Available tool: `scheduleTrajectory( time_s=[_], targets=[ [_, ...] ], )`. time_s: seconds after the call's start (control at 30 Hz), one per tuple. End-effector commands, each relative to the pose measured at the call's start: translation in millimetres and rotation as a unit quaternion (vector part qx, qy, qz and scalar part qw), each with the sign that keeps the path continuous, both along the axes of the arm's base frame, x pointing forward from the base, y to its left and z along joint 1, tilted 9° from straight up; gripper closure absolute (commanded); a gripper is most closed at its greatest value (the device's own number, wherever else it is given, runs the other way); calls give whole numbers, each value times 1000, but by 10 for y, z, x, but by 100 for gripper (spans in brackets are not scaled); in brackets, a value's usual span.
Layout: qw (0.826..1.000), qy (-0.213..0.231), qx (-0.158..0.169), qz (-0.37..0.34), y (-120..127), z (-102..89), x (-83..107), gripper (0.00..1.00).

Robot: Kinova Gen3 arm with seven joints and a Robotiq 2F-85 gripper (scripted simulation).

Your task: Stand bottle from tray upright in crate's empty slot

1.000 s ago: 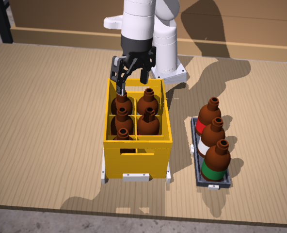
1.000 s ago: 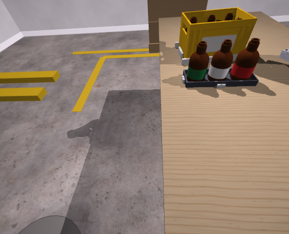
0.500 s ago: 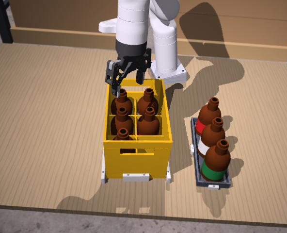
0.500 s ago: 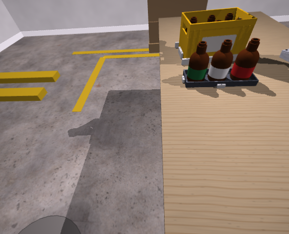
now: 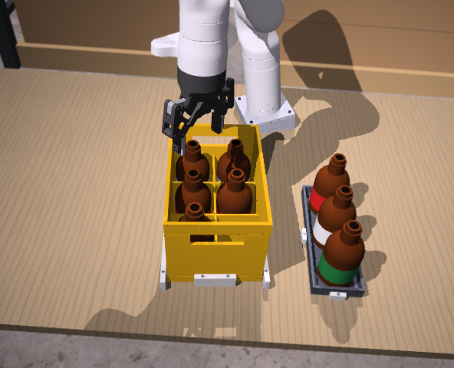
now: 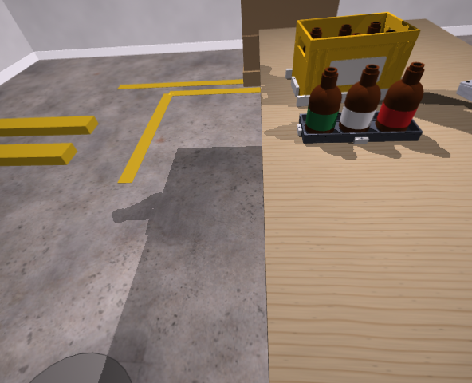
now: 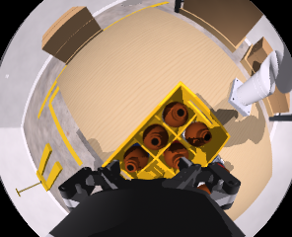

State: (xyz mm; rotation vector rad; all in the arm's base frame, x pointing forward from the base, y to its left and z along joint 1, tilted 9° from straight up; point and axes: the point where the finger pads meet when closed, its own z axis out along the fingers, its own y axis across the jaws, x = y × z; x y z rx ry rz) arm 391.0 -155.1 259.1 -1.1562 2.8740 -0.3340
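Observation:
The yellow crate (image 5: 212, 205) stands in the middle of the table with several brown bottles upright in it. Its front right slot (image 5: 239, 223) is empty. The dark tray to its right holds three upright bottles: red-labelled (image 5: 328, 184) at the back, white-labelled (image 5: 332, 215) in the middle, green-labelled (image 5: 342, 255) at the front. My gripper (image 5: 197, 136) is open and empty, high above the crate, towards its front, its fingers well above the bottles. The wrist view looks down on the crate (image 7: 173, 138). The exterior view shows the crate (image 6: 353, 49) and tray (image 6: 359, 133), not the gripper.
The robot base (image 5: 264, 114) stands right behind the crate. White brackets (image 5: 214, 279) sit against the crate's foot and the tray's edges. Large cardboard boxes (image 5: 373, 35) line the back. The table's front edge (image 5: 219, 338) is near the crate.

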Motion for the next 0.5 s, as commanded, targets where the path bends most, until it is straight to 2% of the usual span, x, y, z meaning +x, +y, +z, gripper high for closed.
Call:
scheduleTrajectory(
  time_s=[0.0, 0.47],
  targets=[
    [1000, 2, 3, 0, -3, -17, -2, 0],
    [1000, 24, 11, -8, -82, -112, -110, 0]
  ],
)
